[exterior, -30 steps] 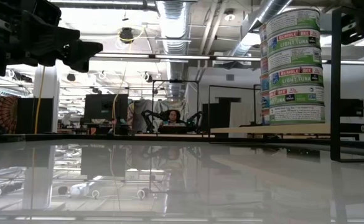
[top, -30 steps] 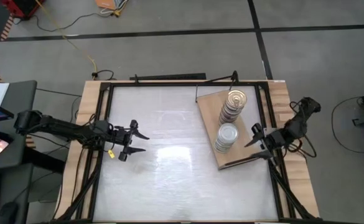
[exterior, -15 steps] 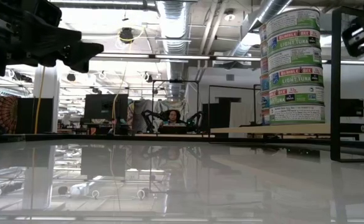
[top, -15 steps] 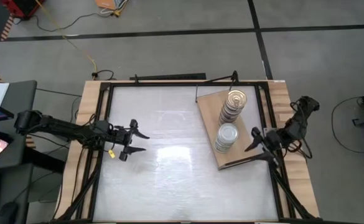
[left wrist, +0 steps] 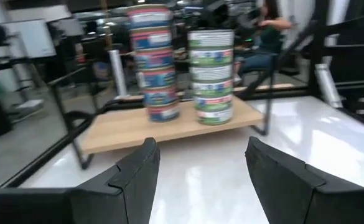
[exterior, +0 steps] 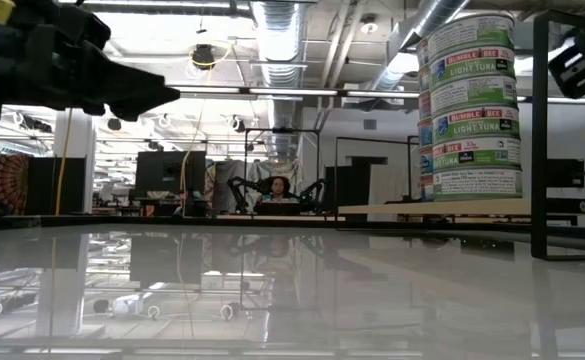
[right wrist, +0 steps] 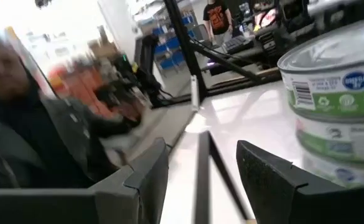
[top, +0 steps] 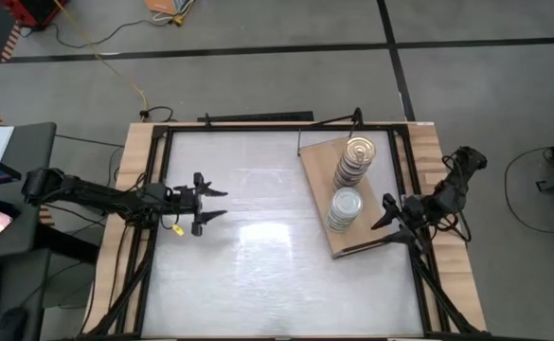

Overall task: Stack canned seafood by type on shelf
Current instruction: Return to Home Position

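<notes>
Two stacks of tins stand on the wooden shelf [top: 318, 161] at the table's right. The far stack [top: 358, 152] has a gold lid on top, the near stack [top: 346, 204] a silver-grey one. The left wrist view shows both stacks [left wrist: 152, 62] [left wrist: 210, 74] side by side on the shelf [left wrist: 126, 130]. In the low view one stack [exterior: 472, 105] rises from the shelf [exterior: 422, 208]. My left gripper [top: 210, 205] [left wrist: 200, 146] hovers open over the table's left half, far from the tins. My right gripper [top: 383, 216] [right wrist: 200, 149] is open just right of the near stack [right wrist: 337, 112], touching nothing.
A black metal frame [top: 258, 125] runs around the white tabletop [top: 258, 256], with an upright post [exterior: 539, 130] close to the shelf. Bare tabletop lies between my left gripper and the shelf. A person [right wrist: 20, 124] shows beyond the table in the right wrist view.
My left gripper has moved a little toward the far edge and turned about its own axis, staying open. My right gripper has shifted slightly beside the near stack, still open. The tins and the shelf have not moved.
</notes>
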You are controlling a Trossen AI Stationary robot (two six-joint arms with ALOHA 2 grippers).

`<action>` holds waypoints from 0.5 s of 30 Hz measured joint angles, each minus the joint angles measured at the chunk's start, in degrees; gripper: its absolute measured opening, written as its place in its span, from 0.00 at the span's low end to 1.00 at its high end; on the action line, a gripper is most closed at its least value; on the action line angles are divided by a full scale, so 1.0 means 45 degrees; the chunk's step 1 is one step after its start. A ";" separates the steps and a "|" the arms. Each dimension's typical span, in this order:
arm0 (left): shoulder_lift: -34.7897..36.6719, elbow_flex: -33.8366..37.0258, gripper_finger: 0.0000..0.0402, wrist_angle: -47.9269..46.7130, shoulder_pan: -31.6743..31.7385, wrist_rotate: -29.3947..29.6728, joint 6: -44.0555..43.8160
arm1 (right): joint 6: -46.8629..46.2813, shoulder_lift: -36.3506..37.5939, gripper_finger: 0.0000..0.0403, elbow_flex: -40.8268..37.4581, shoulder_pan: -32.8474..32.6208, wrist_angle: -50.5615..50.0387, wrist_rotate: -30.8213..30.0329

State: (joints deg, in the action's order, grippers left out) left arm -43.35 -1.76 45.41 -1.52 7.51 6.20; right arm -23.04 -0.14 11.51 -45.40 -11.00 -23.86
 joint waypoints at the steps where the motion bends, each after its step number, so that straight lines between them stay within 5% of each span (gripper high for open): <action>1: 0.0005 0.0000 0.57 0.0004 0.0004 -0.0326 0.0020 | 0.0594 0.0000 0.53 0.0000 0.0028 -0.0105 0.0000; 7: 0.0005 0.0000 0.57 -0.0288 -0.0004 -0.2563 0.0136 | 0.3574 0.0000 0.53 0.0000 0.0023 -0.0124 0.0027; 15: 0.0000 0.0000 0.57 -0.2008 -0.0003 -0.2242 0.0008 | 0.5195 0.0000 0.53 0.0000 0.0018 -0.0576 0.0588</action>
State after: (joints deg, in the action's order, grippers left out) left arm -43.35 -1.76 36.37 -1.53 -2.58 6.23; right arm 0.34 -0.14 11.51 -45.32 -13.60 -21.21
